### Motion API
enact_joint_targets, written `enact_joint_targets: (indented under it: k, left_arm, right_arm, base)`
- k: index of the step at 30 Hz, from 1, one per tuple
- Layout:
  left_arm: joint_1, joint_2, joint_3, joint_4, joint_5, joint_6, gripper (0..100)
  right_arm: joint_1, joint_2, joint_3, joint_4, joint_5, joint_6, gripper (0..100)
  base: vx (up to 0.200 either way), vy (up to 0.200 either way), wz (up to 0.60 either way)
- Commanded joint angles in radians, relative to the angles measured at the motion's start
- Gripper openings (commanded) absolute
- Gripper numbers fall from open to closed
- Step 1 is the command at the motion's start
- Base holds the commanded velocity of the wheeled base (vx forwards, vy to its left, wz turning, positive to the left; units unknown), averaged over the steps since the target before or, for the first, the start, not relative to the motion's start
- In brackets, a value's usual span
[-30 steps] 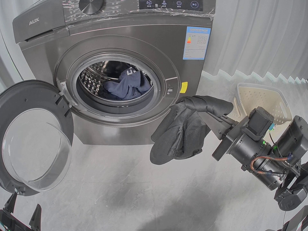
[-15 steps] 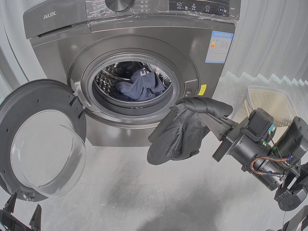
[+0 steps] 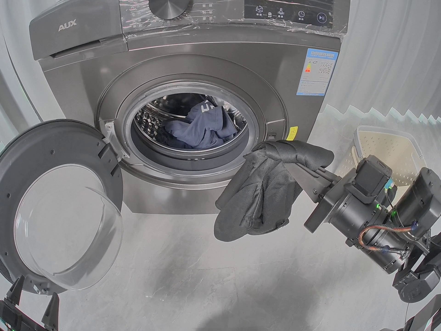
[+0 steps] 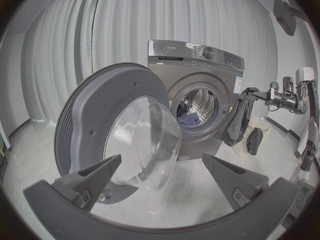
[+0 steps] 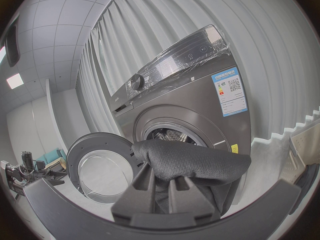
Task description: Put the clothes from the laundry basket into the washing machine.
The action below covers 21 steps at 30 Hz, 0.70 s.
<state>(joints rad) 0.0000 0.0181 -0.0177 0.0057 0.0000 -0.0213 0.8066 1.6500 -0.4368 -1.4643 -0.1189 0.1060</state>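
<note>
My right gripper (image 3: 296, 165) is shut on a black garment (image 3: 259, 189), which hangs in the air just right of and below the washing machine's (image 3: 193, 65) round opening. In the right wrist view its fingers (image 5: 166, 190) pinch the black garment (image 5: 190, 160) from below. A navy garment (image 3: 202, 127) lies inside the drum. The cream laundry basket (image 3: 390, 152) stands on the floor to the machine's right; in the left wrist view another dark garment (image 4: 254, 140) hangs over the basket's rim. My left gripper (image 4: 161, 160) is open and low, in front of the door.
The washer door (image 3: 59, 198) is swung wide open to the left, its glass bowl facing out. A grey curtain (image 3: 395, 47) hangs behind and beside the machine. Bare grey floor (image 3: 183, 272) spreads in front of the washer.
The whole head picture has shifted, so the camera has moved; the washer now sits more to the right. My right gripper keeps the black garment in the same pose.
</note>
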Motion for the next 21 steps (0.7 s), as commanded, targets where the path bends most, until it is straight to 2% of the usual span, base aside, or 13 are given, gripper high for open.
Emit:
enact_joint_targets:
  k: [1,3,12,21]
  left_arm:
    - [0.0,-0.012,0.016,0.0,0.0,0.0,100]
    - [0.0,-0.012,0.016,0.0,0.0,0.0,100]
    - [0.0,-0.012,0.016,0.0,0.0,0.003,100]
    - [0.002,-0.013,0.016,-0.001,0.005,0.006,100]
  right_arm:
    - [0.0,-0.001,0.0,-0.001,0.001,0.0,0]
    - [0.0,-0.001,0.0,-0.001,-0.001,0.0,0]
    - [0.002,0.001,0.003,0.001,0.001,0.0,0]
    - [0.006,0.002,0.004,0.001,0.001,0.0,0]
  base:
    - [0.0,0.0,0.0]
    - [0.0,0.0,0.0]
    - [0.0,0.2,0.0]
    - [0.0,0.0,0.0]
